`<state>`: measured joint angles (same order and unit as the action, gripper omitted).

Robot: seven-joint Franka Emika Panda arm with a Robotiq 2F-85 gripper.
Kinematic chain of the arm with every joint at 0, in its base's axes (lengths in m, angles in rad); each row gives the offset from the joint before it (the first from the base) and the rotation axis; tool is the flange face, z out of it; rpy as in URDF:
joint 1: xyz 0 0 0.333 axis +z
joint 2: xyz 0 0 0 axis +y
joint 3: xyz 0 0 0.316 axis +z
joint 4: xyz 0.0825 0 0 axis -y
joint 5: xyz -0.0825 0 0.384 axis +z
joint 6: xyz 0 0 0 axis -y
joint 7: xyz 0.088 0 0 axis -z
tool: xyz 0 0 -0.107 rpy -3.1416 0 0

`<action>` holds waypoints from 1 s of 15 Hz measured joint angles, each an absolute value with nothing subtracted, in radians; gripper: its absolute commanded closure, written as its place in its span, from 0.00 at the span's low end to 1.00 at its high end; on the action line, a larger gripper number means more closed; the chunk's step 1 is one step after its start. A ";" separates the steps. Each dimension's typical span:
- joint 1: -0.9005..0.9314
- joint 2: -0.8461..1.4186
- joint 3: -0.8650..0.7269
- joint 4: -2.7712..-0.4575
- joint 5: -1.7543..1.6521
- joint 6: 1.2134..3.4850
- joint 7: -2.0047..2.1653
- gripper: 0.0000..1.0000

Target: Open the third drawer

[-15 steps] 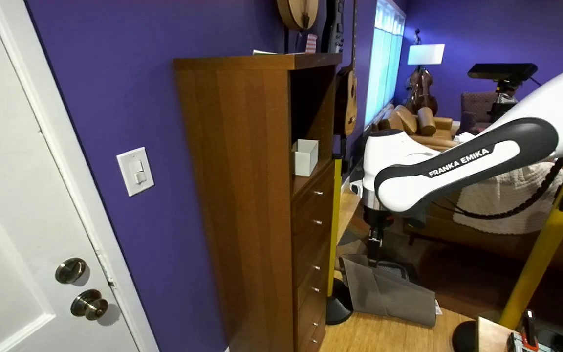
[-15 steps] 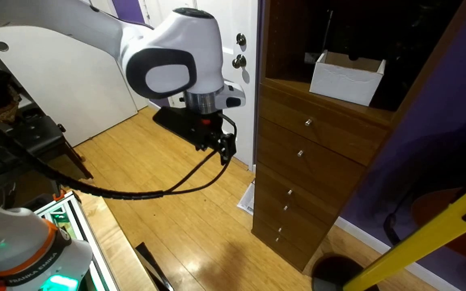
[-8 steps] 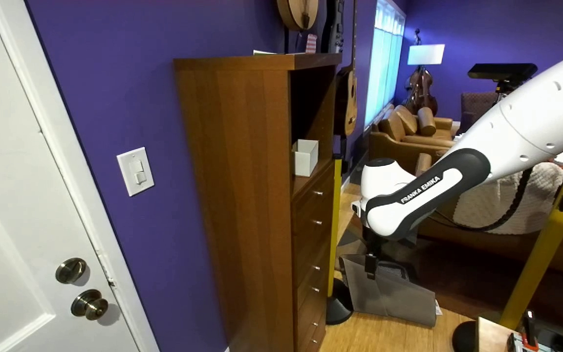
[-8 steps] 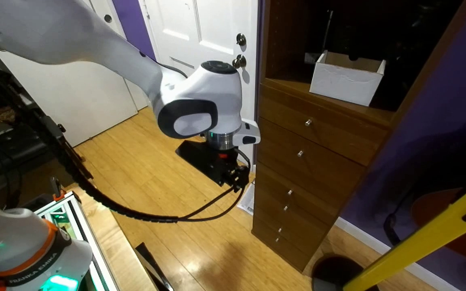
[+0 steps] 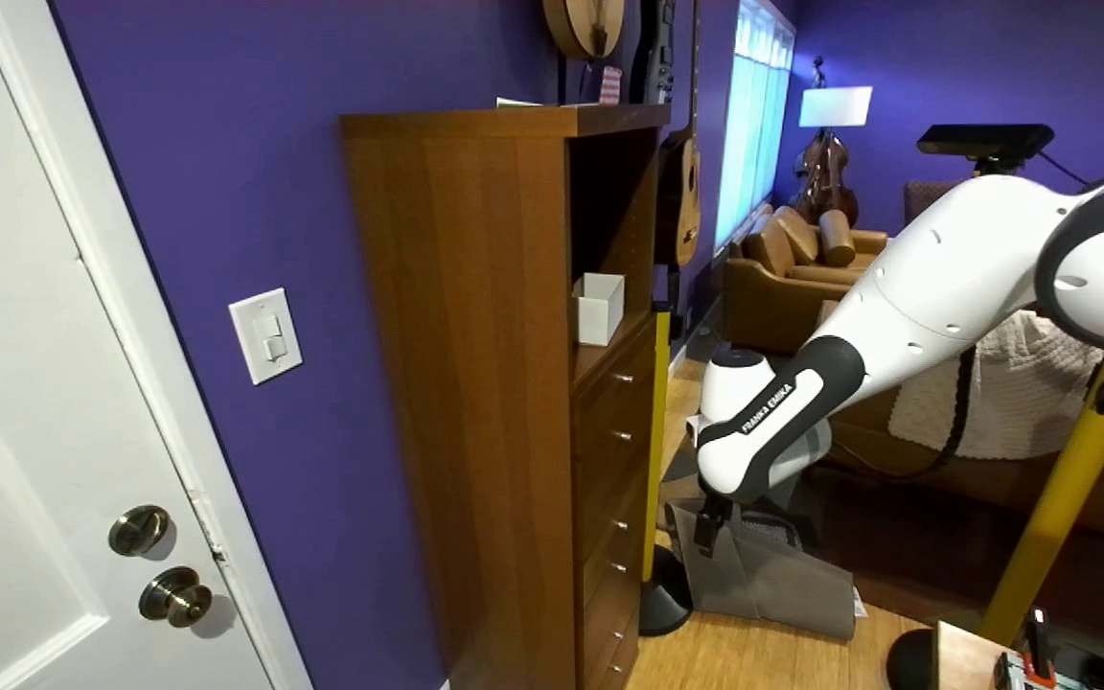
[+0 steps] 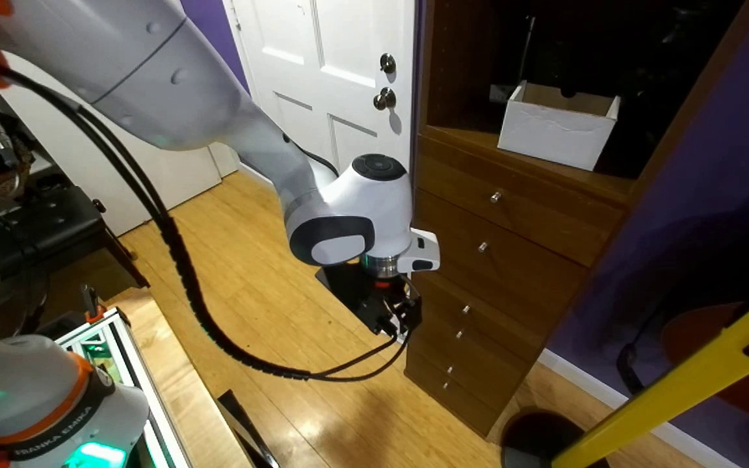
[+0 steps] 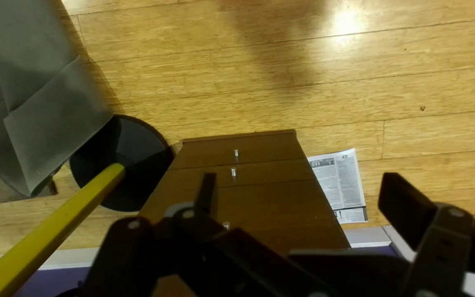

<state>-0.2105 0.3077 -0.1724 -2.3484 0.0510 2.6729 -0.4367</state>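
Wrist view gives the state of the claw [image 7: 299, 187]: it is released, and its two dark fingers [image 7: 207, 194] stand wide apart. Beyond the fingers one sees, from above, the brown front of the cabinet [image 5: 485, 383] with small metal knobs [image 7: 233, 171]. The third drawer [image 6: 469, 312], if I count from the top, is located on this front below two other drawers [image 6: 537, 211]; it is closed, and its face lies even with its neighbours. In an exterior view, below the white arm [image 5: 907, 297], the claw points downward in front of the cabinet, with a gap between the two. On the open shelf [image 6: 469, 133] above the drawers sits a white box [image 6: 553, 133], visible in both exterior views. A yellow post [image 6: 673, 390] with a round black base [image 7: 142, 173] stands beside the cabinet. On the wooden floor [image 7: 344, 82], a printed paper [image 7: 338, 181] lies just beside the opposite side of the cabinet. A grey folded sheet [image 7: 56, 115] reaches the black base in the wrist view; whether they touch, I cannot tell.
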 measured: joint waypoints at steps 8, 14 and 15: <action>-0.252 0.409 -0.155 -2.271 0.052 2.743 -0.433 0.00; -0.253 0.448 -0.149 -2.213 0.013 2.743 -0.431 0.00; -0.257 0.476 -0.145 -2.184 0.012 2.743 -0.431 0.00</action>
<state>-0.2569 0.4761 -0.1453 -2.1837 0.0120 2.7426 -0.4312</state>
